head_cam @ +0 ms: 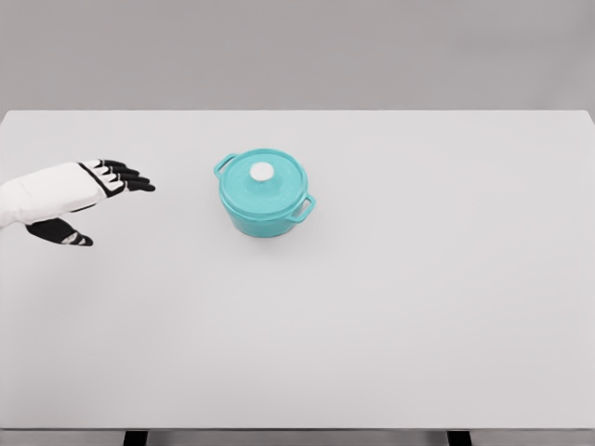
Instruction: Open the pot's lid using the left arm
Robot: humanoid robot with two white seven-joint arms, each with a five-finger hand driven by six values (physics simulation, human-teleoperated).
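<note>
Sitting upright on the white table (418, 307), a little left of centre and toward the far half: a teal pot (265, 197) with two side handles, its lid (263, 181) resting closed on the rim and carrying a white knob (261, 171) in the middle. Reaching in from the left edge, level with the pot and well apart from it: the left hand (79, 197), white-backed with black fingers (125, 175) stretched out toward the pot, thumb (63, 233) hanging spread below, holding nothing and touching neither pot nor lid.
</note>
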